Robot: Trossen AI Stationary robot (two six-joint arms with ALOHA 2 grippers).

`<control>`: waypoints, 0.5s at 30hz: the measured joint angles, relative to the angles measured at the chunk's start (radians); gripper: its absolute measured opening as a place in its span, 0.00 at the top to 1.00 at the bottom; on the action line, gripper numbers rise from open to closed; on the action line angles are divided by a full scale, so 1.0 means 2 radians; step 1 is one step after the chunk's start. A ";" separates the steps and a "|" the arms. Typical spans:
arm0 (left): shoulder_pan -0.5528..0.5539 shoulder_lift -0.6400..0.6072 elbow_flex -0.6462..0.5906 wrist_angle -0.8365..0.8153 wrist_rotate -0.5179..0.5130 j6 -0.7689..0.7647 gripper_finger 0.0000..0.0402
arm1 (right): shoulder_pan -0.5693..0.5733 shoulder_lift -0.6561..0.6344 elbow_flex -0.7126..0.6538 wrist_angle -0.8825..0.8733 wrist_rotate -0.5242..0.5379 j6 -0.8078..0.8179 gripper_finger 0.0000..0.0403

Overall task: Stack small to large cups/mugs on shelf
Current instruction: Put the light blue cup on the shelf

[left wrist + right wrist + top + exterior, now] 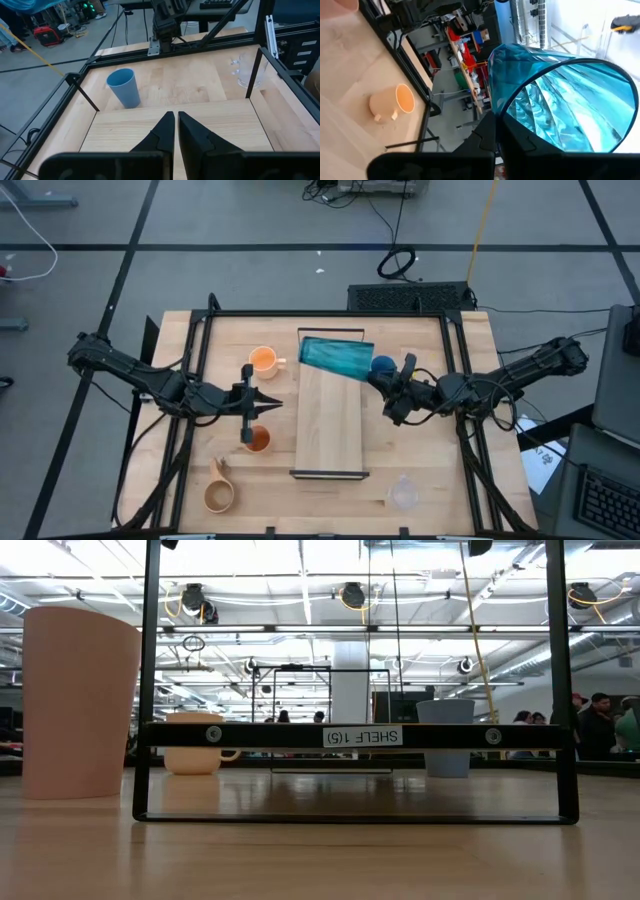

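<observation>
The tall teal translucent tumbler [337, 357] is held in the air by the right pincer [385, 385], whose fingers are closed on its rim. It is tilted almost flat, with its long axis across the far end of the long pale-wood shelf with thin black metal frame ends [330, 442]. Its mouth points to the right arm and its base to the left side. I judge that it must be turned upright before it can be set down.

The shelf board below it carries nothing. The left pincer [262, 406] hangs just beside the shelf's left edge, its fingers nearly together and holding nothing.

Nearest on the bench [470, 490] are the tan wooden handled mug [219, 492] and the clear cup [403, 493]. Farther stand the small orange cup [257, 440], then the orange handled mug [264, 361] and the blue cup [383, 364], close behind the right pincer, which may be knocked.
</observation>
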 joint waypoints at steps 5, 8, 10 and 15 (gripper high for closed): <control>0.000 0.000 0.000 0.000 0.000 0.000 0.94 | 0.000 0.000 0.000 0.000 0.000 0.058 1.00; 0.000 0.000 0.000 0.000 0.000 0.000 0.94 | 0.000 0.000 0.000 0.000 0.000 0.094 1.00; 0.000 0.000 0.000 0.000 0.000 0.000 0.94 | 0.000 0.000 0.000 0.000 0.000 0.122 1.00; 0.000 0.000 0.000 0.000 0.000 0.000 0.94 | 0.001 0.000 0.000 0.000 0.000 0.192 1.00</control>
